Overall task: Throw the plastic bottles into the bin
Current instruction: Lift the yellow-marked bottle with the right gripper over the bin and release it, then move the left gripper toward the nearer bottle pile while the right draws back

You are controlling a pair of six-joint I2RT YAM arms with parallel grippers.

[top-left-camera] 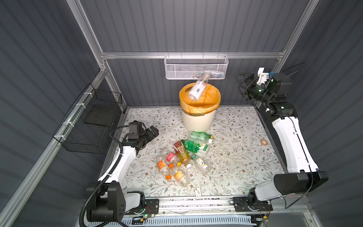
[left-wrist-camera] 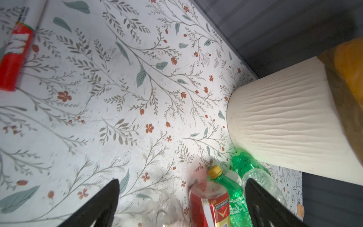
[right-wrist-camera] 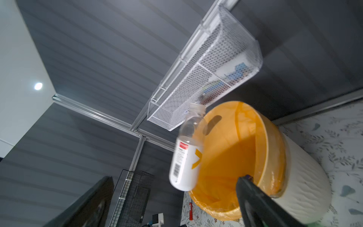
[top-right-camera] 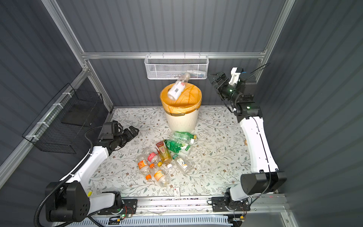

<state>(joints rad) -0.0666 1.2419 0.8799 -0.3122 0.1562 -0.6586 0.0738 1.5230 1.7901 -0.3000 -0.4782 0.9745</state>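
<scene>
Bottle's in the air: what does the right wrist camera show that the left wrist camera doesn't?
Only the right wrist view: a white-labelled bottle in mid-air above the bin, held by nothing, plus the white mesh basket and the inside of the orange bag. Only the left wrist view: a red-labelled bottle lying on the table near the bin's foot. Both: the bin's ribbed cream wall and the floral table.

The bin is matt cream plastic with a ribbed wall, lined with a glossy, translucent orange bag. The bottles on the smooth floral-printed bench are shiny, crumpled clear plastic. The white mesh basket and black wire basket are metal.
</scene>
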